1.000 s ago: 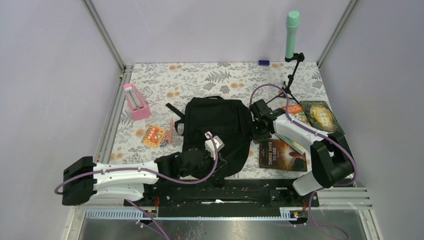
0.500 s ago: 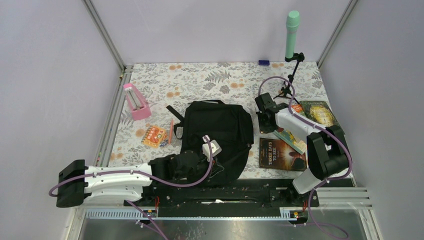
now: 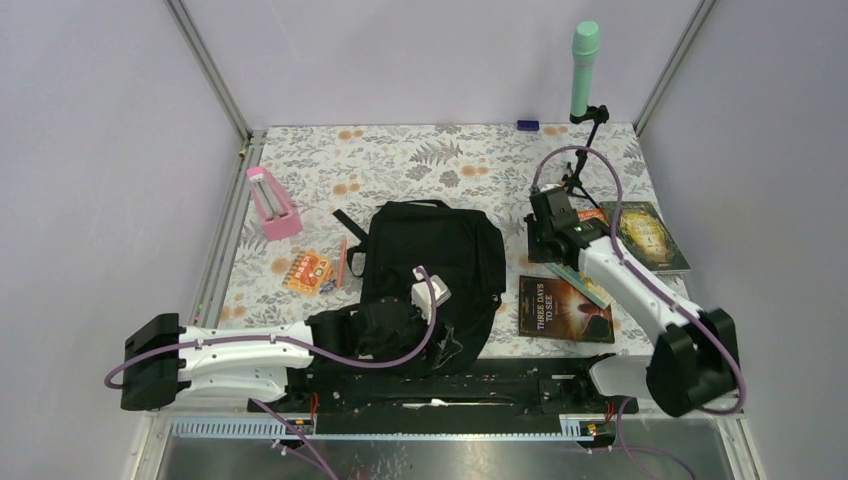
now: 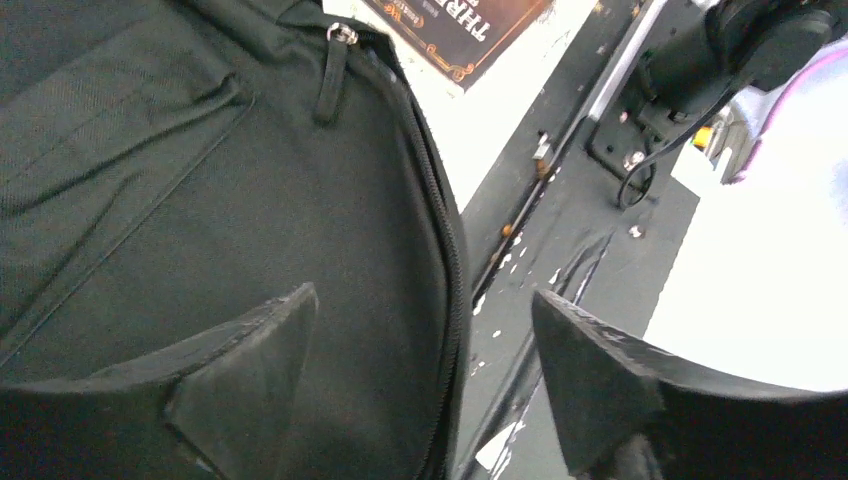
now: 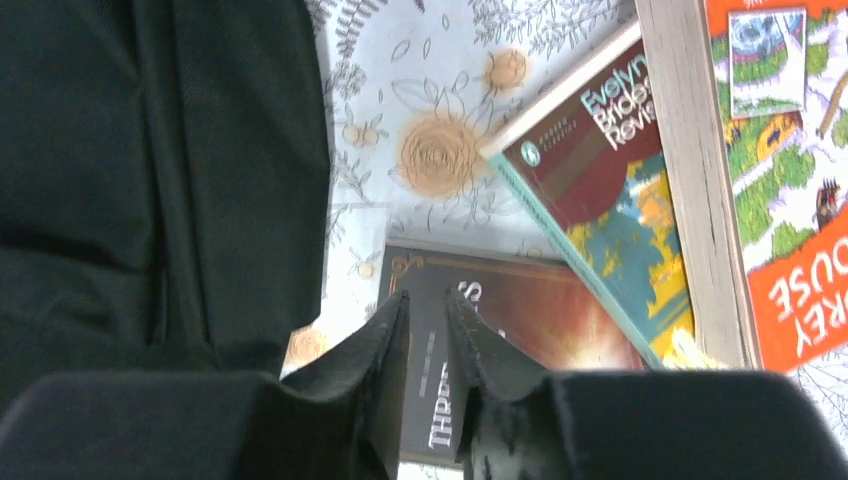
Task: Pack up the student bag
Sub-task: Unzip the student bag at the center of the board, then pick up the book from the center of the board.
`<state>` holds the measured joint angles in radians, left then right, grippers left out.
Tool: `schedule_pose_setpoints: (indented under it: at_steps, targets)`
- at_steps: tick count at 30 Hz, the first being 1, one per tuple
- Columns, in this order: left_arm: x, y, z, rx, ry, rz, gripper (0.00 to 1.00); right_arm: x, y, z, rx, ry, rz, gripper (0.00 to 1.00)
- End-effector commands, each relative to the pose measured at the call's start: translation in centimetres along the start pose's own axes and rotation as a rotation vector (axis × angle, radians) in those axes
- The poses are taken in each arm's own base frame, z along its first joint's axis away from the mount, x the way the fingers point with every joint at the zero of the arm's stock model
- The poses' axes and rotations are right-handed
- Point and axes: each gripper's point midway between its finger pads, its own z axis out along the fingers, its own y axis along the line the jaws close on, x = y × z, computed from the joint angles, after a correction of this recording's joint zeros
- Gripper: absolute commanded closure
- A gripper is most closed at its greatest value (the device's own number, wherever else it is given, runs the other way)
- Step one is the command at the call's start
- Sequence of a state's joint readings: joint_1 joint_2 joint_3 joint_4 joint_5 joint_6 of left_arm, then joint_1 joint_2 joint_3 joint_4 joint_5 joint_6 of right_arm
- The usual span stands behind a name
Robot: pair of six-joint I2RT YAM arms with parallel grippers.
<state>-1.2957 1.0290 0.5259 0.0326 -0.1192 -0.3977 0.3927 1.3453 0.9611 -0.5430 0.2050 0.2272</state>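
Backpack (image 3: 435,265) lay flat at the middle of the table, front pocket up, straps trailing toward 10 o'clock. Left gripper (image 4: 422,295) hung low over the bag's near edge at 6 o'clock, fingers spread wide and holding nothing. They straddled the main zip (image 4: 443,230), one finger over black fabric, the other over the dark base rail. That stance read as a set-up to catch the edge or the zip, though the stretch of zip in view already looked open. Zip pull (image 4: 333,70) lay further along, toward 12 o'clock in the left wrist view, just worked by the right gripper. Right gripper (image 5: 425,300) was at 3 o'clock of the bag, fingers pressed almost together with nothing between them, pointing down over the dark book (image 5: 500,330). Beside it lay a teal-edged book (image 5: 590,190) and an orange book (image 5: 790,200), both toward 1 o'clock in that view. The books sat within the right arm's reach, so it was probably the loader. An orange box (image 3: 308,272) and a pencil (image 3: 342,262) lay at 9 o'clock of the bag. Packing judged not begun.
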Motion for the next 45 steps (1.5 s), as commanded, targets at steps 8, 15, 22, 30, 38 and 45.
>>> schedule_pose_setpoints:
  at_steps: [8, 15, 22, 30, 38, 45]
  targets:
    - [-4.0, 0.4, 0.0, -0.098, -0.051, -0.055, 0.09, 3.7, 3.2, -6.7, -0.321, -0.089, 0.148, 0.43]
    - [-3.4, 0.4, 0.7, -0.099, -0.028, -0.108, 0.16, 4.9, 9.5, -9.3, -0.685, -0.073, 0.351, 0.36]
    - [-3.4, 0.4, 1.7, -0.105, -0.017, -0.123, 0.24, 6.3, 11.4, -8.7, -0.706, -0.052, 0.371, 0.46]
    - [-3.5, 1.1, 2.6, -0.134, -0.016, -0.136, 0.36, 6.5, 11.5, -8.6, -0.697, -0.049, 0.359, 0.5]
    - [-2.9, 0.4, 3.4, -0.097, 0.021, -0.124, 0.63, 6.8, 11.3, -8.4, -0.687, -0.051, 0.361, 0.52]
    - [-5.2, -0.6, 2.7, -0.046, -0.056, -0.102, 1.0, 6.5, 11.4, -9.1, -0.709, -0.078, 0.349, 0.49]
